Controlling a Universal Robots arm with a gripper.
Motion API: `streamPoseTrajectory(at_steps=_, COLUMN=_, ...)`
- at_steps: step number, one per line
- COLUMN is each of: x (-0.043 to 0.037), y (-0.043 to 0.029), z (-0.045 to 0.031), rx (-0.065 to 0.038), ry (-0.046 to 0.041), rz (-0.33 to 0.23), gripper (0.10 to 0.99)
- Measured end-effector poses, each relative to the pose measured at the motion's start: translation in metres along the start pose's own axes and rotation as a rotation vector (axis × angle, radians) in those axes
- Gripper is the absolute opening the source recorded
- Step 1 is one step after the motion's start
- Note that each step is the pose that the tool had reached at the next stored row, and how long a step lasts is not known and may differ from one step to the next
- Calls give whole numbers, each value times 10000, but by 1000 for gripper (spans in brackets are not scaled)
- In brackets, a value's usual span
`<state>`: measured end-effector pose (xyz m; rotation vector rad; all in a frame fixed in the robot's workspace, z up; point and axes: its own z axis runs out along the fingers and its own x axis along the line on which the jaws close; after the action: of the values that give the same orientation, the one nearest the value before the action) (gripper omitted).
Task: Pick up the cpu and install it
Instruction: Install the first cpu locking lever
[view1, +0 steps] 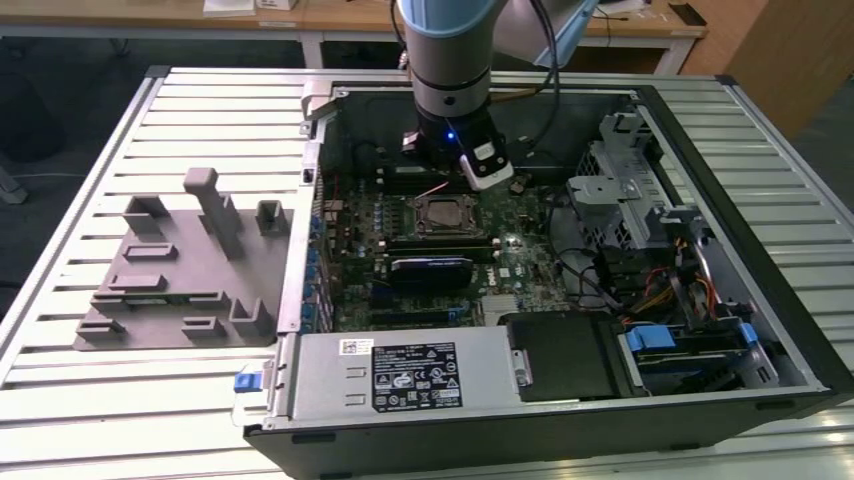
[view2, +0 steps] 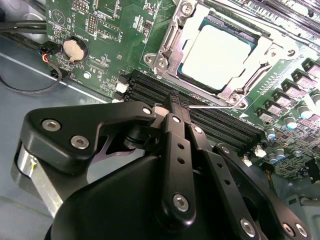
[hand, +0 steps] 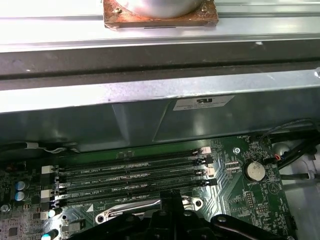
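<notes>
In the second wrist view the gripper (view2: 172, 102) has its black fingers (view2: 176, 131) pressed together with nothing between them. It hangs over the memory slots (view2: 210, 122), and just beyond its tips the cpu (view2: 220, 50) lies seated in the motherboard socket frame (view2: 167, 47). In the exterior view the gripper (view1: 430, 180) hangs inside the open computer case (view1: 747, 330), just behind the socket.

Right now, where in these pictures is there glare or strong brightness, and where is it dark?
In the second wrist view, the cpu top plate shines pale and nearly washed out in its socket, while the gripper body is dark. In the first wrist view, the metal case wall glares white. In the exterior view, the computer case interior lies shaded.
</notes>
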<state>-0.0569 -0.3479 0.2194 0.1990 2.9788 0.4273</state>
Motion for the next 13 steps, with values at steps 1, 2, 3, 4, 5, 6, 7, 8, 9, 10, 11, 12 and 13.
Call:
streamPoseTrajectory(at_steps=1, x=5, y=-1, z=3, rx=-5, ry=-15, rz=-2, gripper=106)
streamPoseTrajectory(at_steps=2, x=12, y=-3, z=6, rx=-8, ry=-45, rz=-11, gripper=106)
streamPoseTrajectory(at_steps=3, x=21, y=-6, z=10, rx=-13, ry=-82, rz=-23, gripper=106)
streamPoseTrajectory(at_steps=4, x=31, y=-9, z=14, rx=-20, ry=-123, rz=-34, gripper=106)
streamPoseTrajectory(at_steps=5, x=40, y=-11, z=17, rx=-25, ry=-155, rz=-43, gripper=106)
streamPoseTrajectory(at_steps=6, x=47, y=-12, z=18, rx=-27, ry=-171, rz=-48, gripper=106)
streamPoseTrajectory(at_steps=7, x=52, y=-13, z=18, rx=-29, ry=-179, rz=-51, gripper=106)
streamPoseTrajectory(at_steps=8, x=58, y=-14, z=19, rx=-30, ry=-186, rz=-53, gripper=106)
streamPoseTrajectory(at_steps=9, x=63, y=-15, z=20, rx=-30, ry=-192, rz=-54, gripper=106)
streamPoseTrajectory(at_steps=10, x=67, y=-16, z=21, rx=-29, ry=-196, rz=-56, gripper=106)
streamPoseTrajectory(at_steps=11, x=70, y=-16, z=22, rx=-28, ry=-200, rz=-58, gripper=106)
streamPoseTrajectory(at_steps=12, x=72, y=-15, z=23, rx=-26, ry=-202, rz=-58, gripper=106)
streamPoseTrajectory(at_steps=13, x=74, y=-15, z=25, rx=-25, ry=-204, rz=-59, gripper=106)
